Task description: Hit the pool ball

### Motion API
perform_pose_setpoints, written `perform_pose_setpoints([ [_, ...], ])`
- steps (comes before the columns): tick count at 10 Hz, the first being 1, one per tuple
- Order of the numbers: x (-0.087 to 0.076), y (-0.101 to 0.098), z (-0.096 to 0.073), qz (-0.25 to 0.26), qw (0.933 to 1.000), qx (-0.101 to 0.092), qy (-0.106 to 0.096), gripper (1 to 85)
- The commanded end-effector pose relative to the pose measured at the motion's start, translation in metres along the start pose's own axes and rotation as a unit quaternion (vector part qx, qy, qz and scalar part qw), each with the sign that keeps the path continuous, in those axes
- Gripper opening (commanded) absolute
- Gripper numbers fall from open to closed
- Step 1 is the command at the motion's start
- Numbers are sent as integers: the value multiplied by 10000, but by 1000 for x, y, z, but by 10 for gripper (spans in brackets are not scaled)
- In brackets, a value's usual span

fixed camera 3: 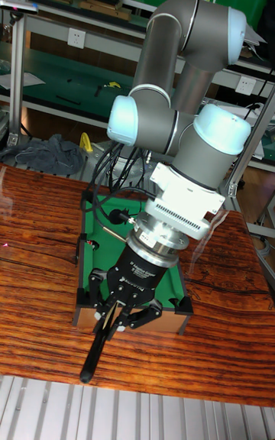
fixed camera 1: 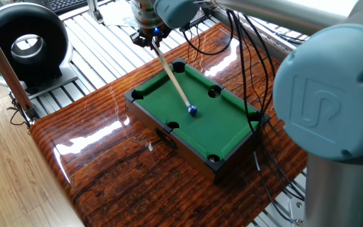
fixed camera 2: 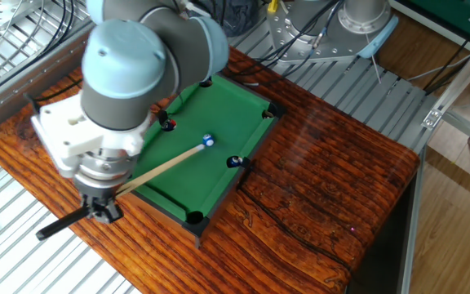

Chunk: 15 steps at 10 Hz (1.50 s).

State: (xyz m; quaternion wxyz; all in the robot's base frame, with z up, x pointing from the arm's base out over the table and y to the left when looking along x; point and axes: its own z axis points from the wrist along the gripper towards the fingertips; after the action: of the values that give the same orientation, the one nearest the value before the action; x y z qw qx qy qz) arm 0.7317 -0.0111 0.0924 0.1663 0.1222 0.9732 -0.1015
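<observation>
The tiny blue pool ball (fixed camera 1: 193,110) (fixed camera 2: 208,140) lies near the middle of the green felt of the mini pool table (fixed camera 1: 229,135) (fixed camera 2: 219,171). My gripper (fixed camera 1: 149,34) (fixed camera 2: 102,211) (fixed camera 3: 116,316) is shut on a wooden cue stick (fixed camera 1: 172,74) (fixed camera 2: 157,167) (fixed camera 3: 95,348). It hangs past one end of the table. The cue slants down over the felt, and its tip sits right at the ball, touching or nearly touching it. In the tall view the arm hides the ball.
A red ball (fixed camera 2: 168,124) sits by a side pocket and a dark ball (fixed camera 2: 234,161) by the opposite pocket. A black ring-shaped device (fixed camera 1: 23,44) stands off the table's far corner. Cables (fixed camera 1: 244,38) trail beside the pool table on the glossy wooden tabletop (fixed camera 1: 106,164).
</observation>
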Motion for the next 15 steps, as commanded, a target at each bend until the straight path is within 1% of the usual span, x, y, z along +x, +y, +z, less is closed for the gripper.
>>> perform_pose_setpoints([
  [1, 17, 8, -6, -21, 10000, -12, 15, 10],
  [2, 16, 9, -5, -47, 10000, -28, 12, 10],
  [4, 7, 7, -6, -78, 10000, -48, 26, 10],
  [6, 2, 8, -6, -93, 9999, -97, 40, 10],
  [8, -12, 3, -6, -194, 9997, -118, 46, 10],
  [11, -29, 2, -2, -154, 9998, -128, -71, 10],
  [12, -33, 1, 0, -134, 9998, -121, -73, 10],
  [14, -38, 1, 3, -45, 9999, -146, -26, 10],
  [15, -38, 4, 6, 10, 9997, -230, 55, 10],
])
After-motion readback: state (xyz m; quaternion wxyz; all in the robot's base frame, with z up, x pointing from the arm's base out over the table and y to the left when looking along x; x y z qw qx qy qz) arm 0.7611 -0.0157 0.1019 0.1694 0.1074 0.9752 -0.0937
